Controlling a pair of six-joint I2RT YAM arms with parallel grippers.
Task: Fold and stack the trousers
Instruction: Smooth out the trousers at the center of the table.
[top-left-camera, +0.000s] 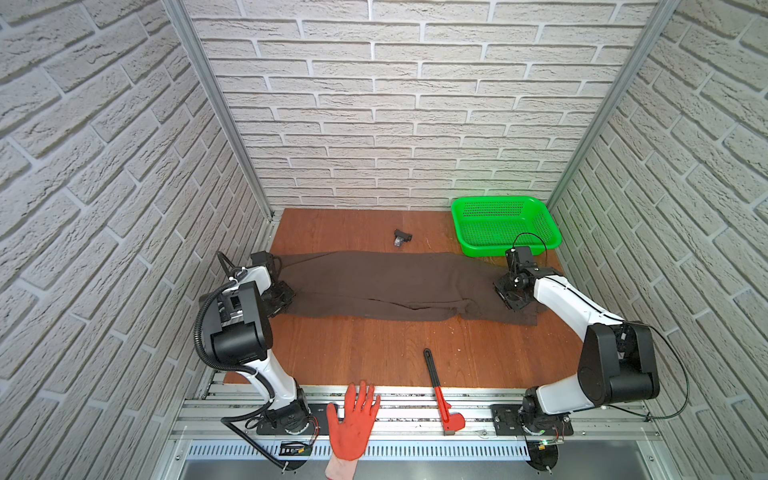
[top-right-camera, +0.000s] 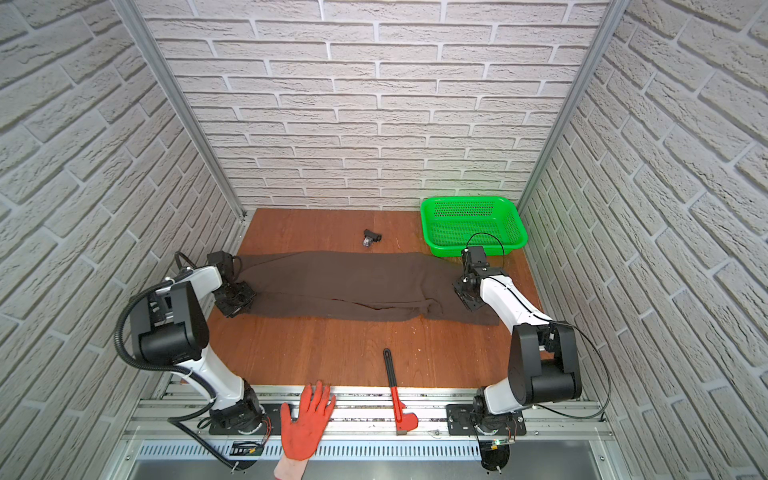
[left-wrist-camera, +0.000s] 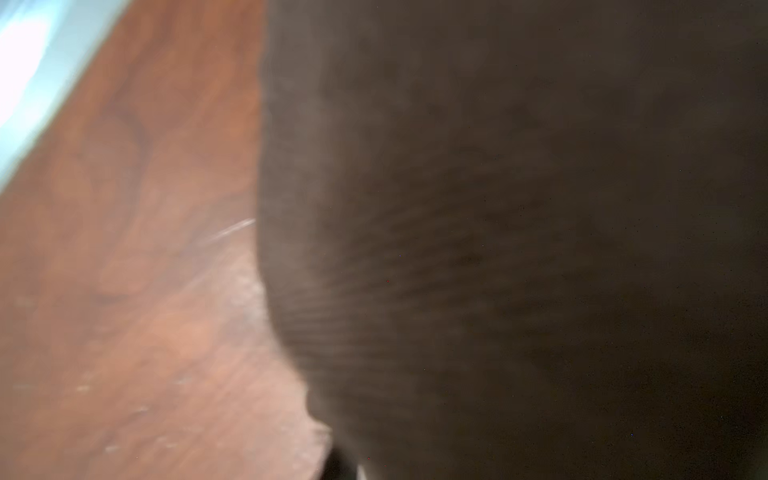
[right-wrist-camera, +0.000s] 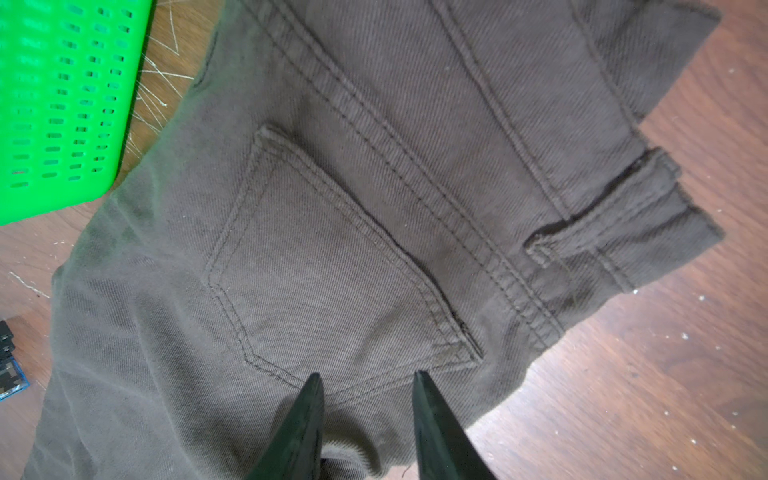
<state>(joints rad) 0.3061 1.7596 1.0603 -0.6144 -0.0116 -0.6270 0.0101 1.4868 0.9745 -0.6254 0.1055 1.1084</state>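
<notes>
trousers: spread flat across mid-frame on wooden table, waist at right | left gripper: mid-left, pinched shut on their leg end | right gripper: jaws narrowly parted at back pocket
</notes>
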